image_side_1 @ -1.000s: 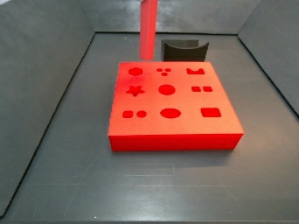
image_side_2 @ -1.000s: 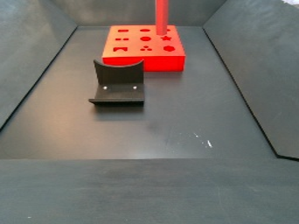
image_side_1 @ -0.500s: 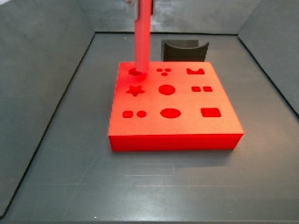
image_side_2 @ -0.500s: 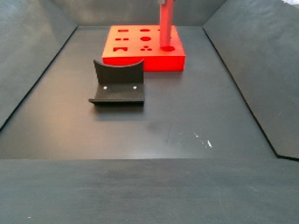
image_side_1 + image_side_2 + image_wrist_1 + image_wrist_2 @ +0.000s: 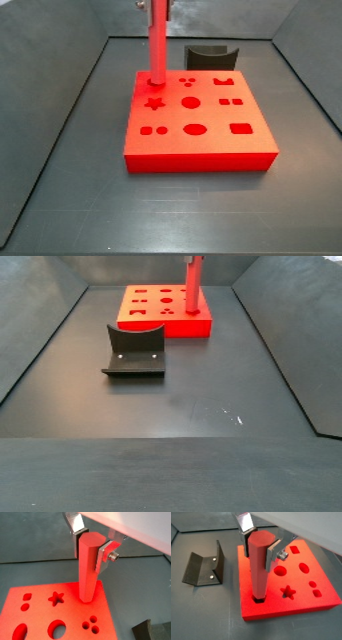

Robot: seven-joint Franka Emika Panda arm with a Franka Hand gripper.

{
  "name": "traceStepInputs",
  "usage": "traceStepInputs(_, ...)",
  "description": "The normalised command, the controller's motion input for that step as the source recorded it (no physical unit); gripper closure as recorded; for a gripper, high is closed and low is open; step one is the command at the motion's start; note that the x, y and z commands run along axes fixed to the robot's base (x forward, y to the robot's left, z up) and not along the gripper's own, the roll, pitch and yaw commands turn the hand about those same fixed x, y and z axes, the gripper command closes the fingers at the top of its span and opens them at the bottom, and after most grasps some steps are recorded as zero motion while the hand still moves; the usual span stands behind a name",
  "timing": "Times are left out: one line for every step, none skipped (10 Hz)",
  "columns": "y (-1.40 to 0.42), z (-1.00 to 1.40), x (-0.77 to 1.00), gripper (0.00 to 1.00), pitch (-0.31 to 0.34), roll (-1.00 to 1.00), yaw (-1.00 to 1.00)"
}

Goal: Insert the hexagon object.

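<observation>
Gripper (image 5: 90,541) is clamping the top of the hexagon object (image 5: 88,572), silver fingers (image 5: 276,548) pressing on opposite faces. Rod is standing upright, its lower end just above a hole at a corner of the red block (image 5: 301,582), beside the star hole (image 5: 289,591). Fixture (image 5: 204,564) is standing near the block.

No text, label, brand, number or sign can be read in any view. The red block (image 5: 298,582) bears only cut-out shapes: a star, circles, ovals and squares, no letters or digits. The hexagon object (image 5: 260,567), clamped in the gripper (image 5: 261,539) over the block's corner hole, is plain red. The silver fingers (image 5: 105,554) and the dark fixture (image 5: 204,569) on the floor carry no markings. The grey floor (image 5: 187,406) has only scuffs and scratches.
</observation>
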Motion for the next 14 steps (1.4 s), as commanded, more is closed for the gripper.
traceStepInputs(0.0,-0.03,-0.05,1.0,0.0,0.1,-0.39)
traceStepInputs(0.0,-0.07,-0.15,1.0,0.0,0.07,-0.32)
traceStepInputs(0.0,-0.07,-0.25,1.0,-0.004,0.02,-0.11)
traceStepInputs(0.0,-0.09,-0.28,1.0,-0.037,0.03,-0.02)
traceStepInputs(0.0,-0.11,0.0,1.0,-0.026,0.03,0.0)
traceStepInputs(0.0,-0.17,0.22,1.0,-0.05,0.04,0.07)
traceStepInputs(0.0,-0.11,0.37,1.0,-0.024,0.04,0.13)
traceStepInputs(0.0,-0.07,0.37,1.0,0.0,0.05,0.15)
traceStepInputs(0.0,-0.11,0.26,1.0,-0.004,0.06,0.15)
traceStepInputs(0.0,-0.12,0.03,1.0,-0.024,0.09,0.13)
traceStepInputs(0.0,-0.15,0.0,1.0,-0.043,0.12,0.17)
traceStepInputs(-0.05,-0.41,0.0,1.0,-0.139,0.1,0.11)
traceStepInputs(-0.12,-0.65,-0.11,1.0,-0.233,0.1,0.0)
traceStepInputs(-0.12,-0.73,-0.13,1.0,-0.247,0.13,0.0)
